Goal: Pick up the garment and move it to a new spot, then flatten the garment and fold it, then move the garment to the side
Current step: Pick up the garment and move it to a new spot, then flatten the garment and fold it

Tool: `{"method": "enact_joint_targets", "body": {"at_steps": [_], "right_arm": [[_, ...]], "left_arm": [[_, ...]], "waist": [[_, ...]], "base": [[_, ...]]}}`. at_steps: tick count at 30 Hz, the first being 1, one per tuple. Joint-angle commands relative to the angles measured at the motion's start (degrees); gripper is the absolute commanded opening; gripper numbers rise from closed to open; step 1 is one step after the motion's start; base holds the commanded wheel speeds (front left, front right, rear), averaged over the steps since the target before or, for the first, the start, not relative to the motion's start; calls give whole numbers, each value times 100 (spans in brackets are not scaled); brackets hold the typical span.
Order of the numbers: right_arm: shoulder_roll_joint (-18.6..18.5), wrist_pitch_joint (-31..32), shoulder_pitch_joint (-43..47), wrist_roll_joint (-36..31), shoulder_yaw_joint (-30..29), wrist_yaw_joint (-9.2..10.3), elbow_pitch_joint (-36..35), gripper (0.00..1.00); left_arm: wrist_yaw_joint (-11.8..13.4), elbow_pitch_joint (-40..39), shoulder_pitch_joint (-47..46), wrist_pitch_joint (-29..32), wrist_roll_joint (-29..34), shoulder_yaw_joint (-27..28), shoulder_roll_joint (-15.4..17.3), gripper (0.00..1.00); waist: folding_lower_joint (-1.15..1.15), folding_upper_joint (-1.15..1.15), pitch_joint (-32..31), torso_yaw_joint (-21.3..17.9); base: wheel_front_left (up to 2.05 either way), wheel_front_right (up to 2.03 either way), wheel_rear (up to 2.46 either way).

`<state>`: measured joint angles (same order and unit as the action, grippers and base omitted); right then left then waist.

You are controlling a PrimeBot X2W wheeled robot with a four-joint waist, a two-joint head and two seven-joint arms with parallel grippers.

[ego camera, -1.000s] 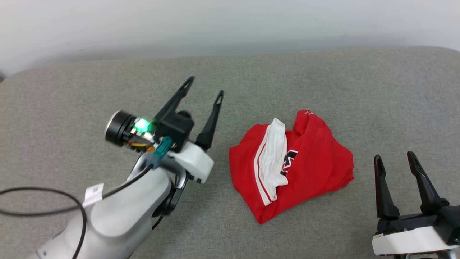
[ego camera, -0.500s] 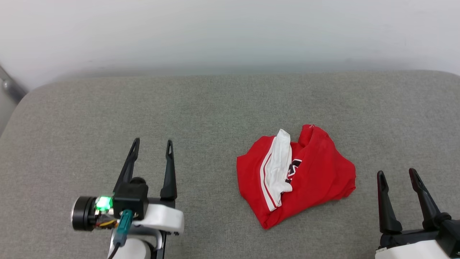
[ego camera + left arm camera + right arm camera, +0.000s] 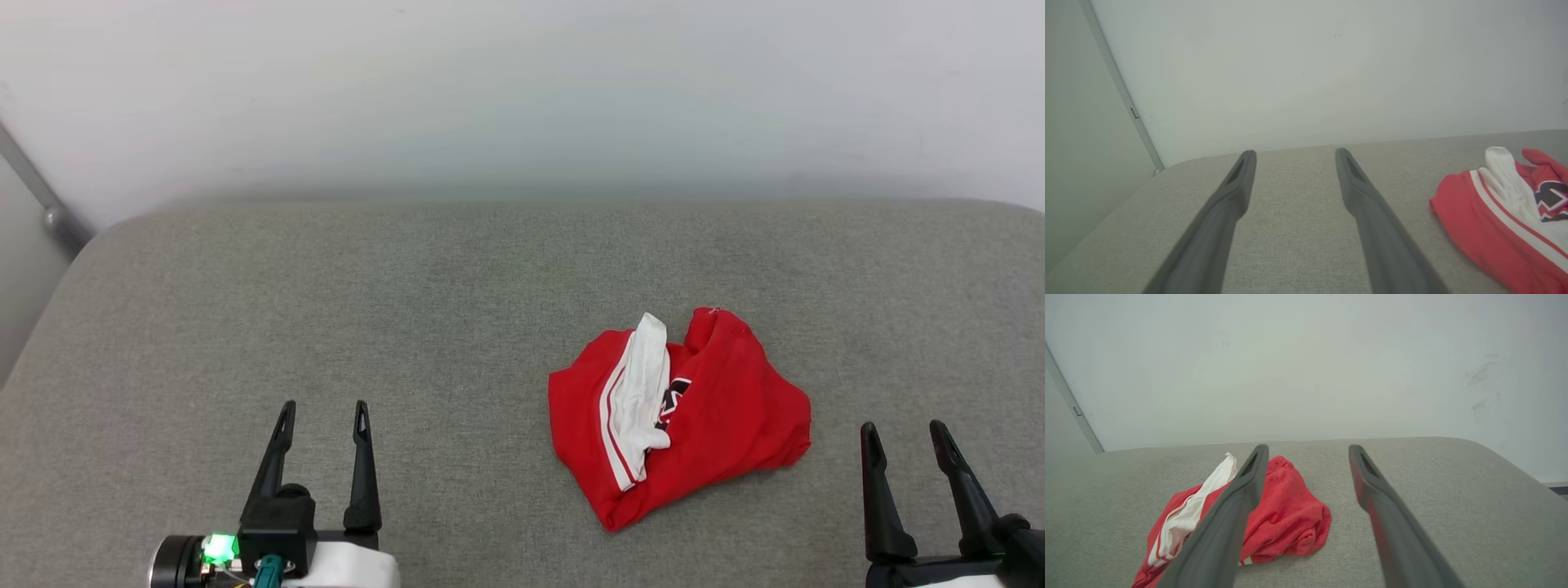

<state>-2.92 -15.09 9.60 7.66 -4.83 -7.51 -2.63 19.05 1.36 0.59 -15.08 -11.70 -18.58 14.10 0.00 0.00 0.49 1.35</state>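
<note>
The left end effector (image 3: 324, 408) has drawn back from beside the garment (image 3: 718, 408) to the lower left, well apart from it, released and empty. The right end effector (image 3: 902, 427), near the garment's right edge, is also released. The garment lies untouched in a loose bundle, right of centre on the surface (image 3: 408, 310). The left arm is still drawing back.

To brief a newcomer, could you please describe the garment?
On the grey cushion below the pale wall, right of its middle, lies the garment, a crumpled red jersey. Its white sleeve, striped trim and black lettering set it apart from the plain grey around it.
</note>
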Motion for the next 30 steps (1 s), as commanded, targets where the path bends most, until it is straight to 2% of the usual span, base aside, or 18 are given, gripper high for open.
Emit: {"method": "enact_joint_targets", "body": {"at_steps": [1, 13, 30], "right_arm": [[8, -12, 70, 47, 7, 4, 7, 100], [8, -12, 218, 204, 41, 4, 52, 100], [9, -12, 224, 197, 61, 4, 29, 100]], "left_arm": [[-94, 4, 118, -12, 106, 111, -91, 100], [-586, 99, 409, -13, 558, 576, -522, 100], [-938, 186, 501, -13, 824, 921, -809, 100]], "waist": [[0, 0, -37, 15], [0, 0, -159, 33], [0, 0, -192, 90]], "base": [[0, 0, 0], [0, 0, 0], [0, 0, 0]]}}
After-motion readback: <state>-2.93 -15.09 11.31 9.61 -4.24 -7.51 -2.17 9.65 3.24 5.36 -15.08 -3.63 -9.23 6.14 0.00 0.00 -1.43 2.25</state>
